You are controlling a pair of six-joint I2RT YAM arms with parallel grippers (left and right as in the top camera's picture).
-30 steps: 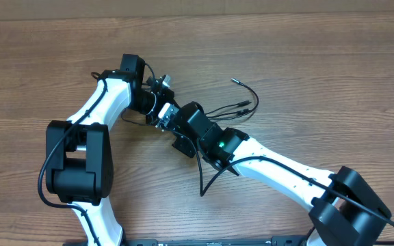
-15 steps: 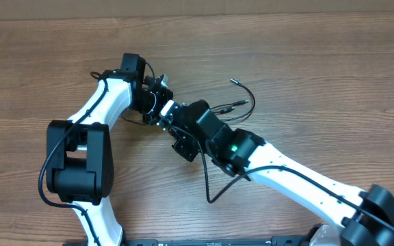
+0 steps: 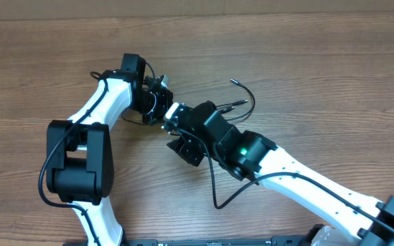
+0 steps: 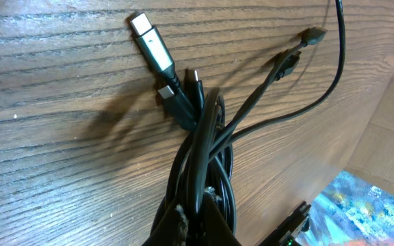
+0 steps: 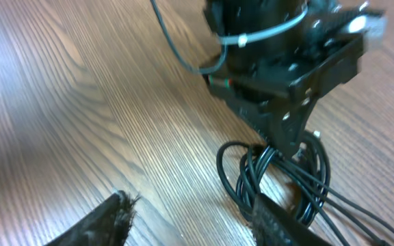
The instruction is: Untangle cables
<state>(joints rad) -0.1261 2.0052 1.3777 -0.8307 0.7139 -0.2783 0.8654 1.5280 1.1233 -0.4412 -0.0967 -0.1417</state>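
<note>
The cables (image 4: 207, 130) are gathered into a black bundle that runs straight into the left gripper (image 4: 195, 213), whose jaws are clamped together on it. In the left wrist view the strands fan out from that gripper across the table (image 4: 60, 137). A silver plug (image 4: 149, 39) and two short dark plugs lie farthest out on one side. Two thin leads with small dark ends reach out on the other side, and one strand runs off the top edge. From overhead, the loose strands trail away from the left gripper past the right gripper (image 5: 190, 205), one of them arching to a small tip.

The right gripper sits just beside the left gripper, well above the table. Its jaws stand well apart, with bare wood between them. In the right wrist view a loop of the bundle hangs under the left gripper and lies on the table at one finger (image 5: 279, 219). Whether that finger presses on the strands or only lies over them cannot be told. The other finger (image 5: 108, 219) is well apart from the cables. The right gripper holds nothing.
</note>
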